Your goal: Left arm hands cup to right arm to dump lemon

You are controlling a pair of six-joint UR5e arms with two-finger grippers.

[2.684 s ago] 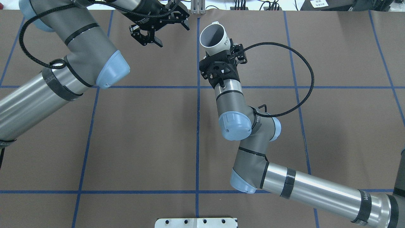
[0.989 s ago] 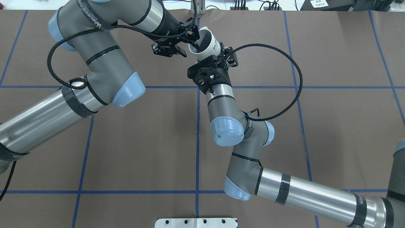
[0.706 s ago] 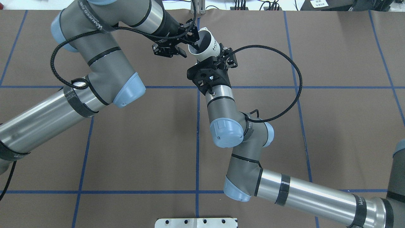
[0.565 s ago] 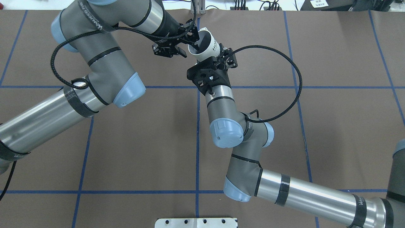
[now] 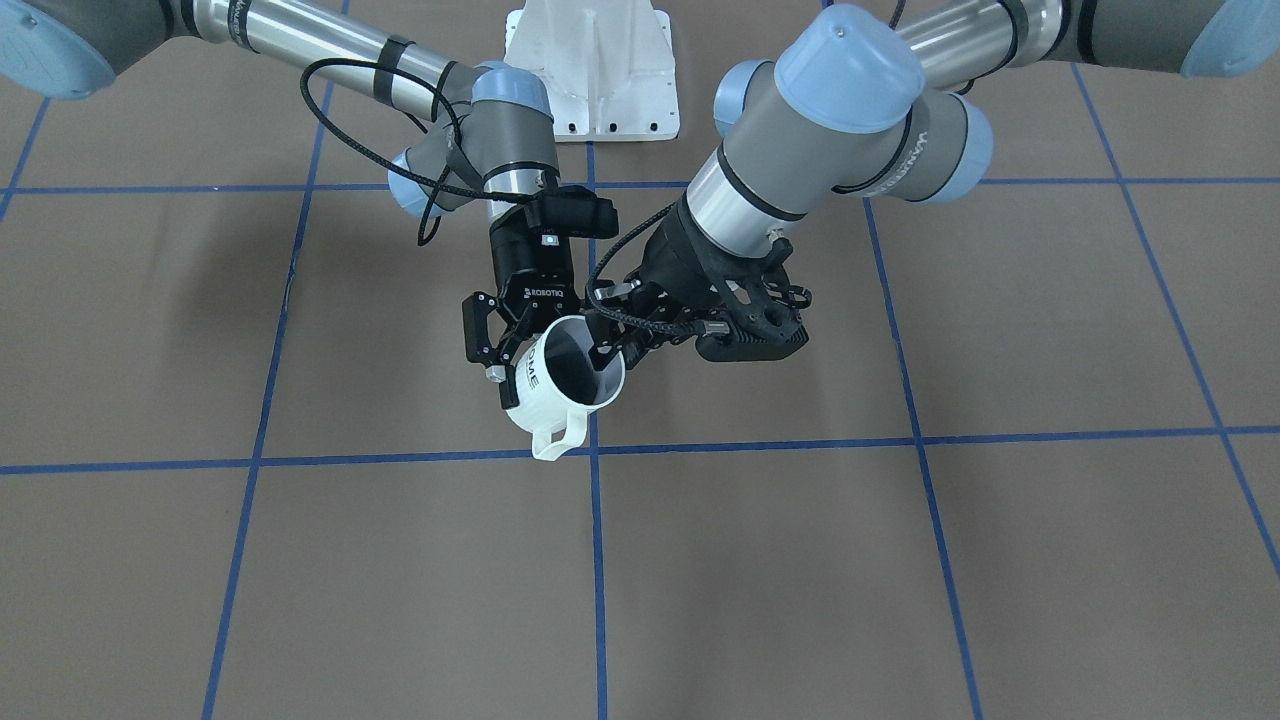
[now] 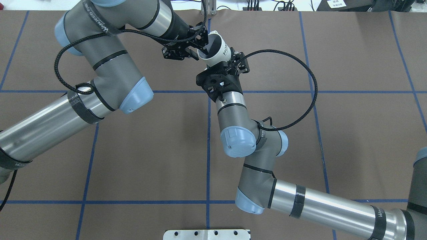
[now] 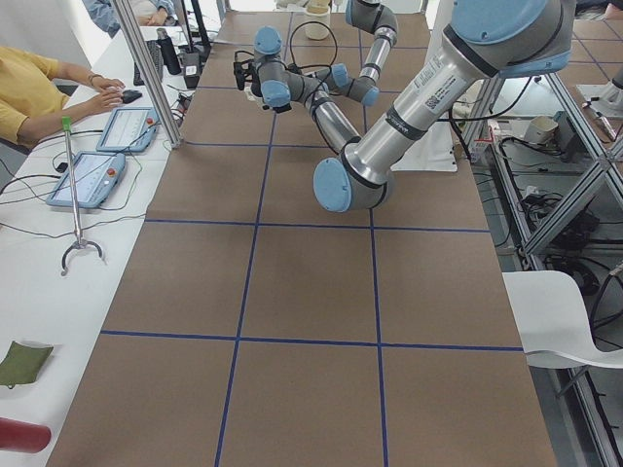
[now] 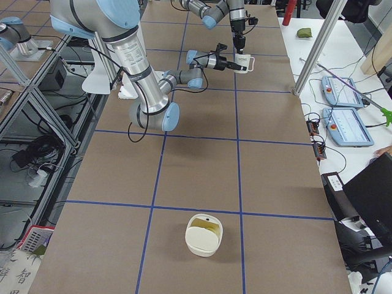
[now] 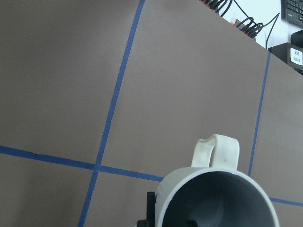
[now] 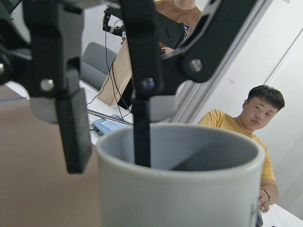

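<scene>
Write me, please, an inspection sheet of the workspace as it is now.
Surface: brown table with blue tape grid.
Job's things: cup held in the air, tilted, handle away from the robot; lemon not seen.
Clutter: cream tub near the table's right end.
Hands: right hand clamps the cup's body; left hand has one finger inside its rim, grip unclear.
Cables: one black cable loops off each arm.
Surroundings: operator and tablets at a side desk.

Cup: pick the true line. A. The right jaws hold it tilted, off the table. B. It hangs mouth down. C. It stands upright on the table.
A: the right jaws clamp the cup by its sides, mouth tilted up, handle clear of the table.
</scene>
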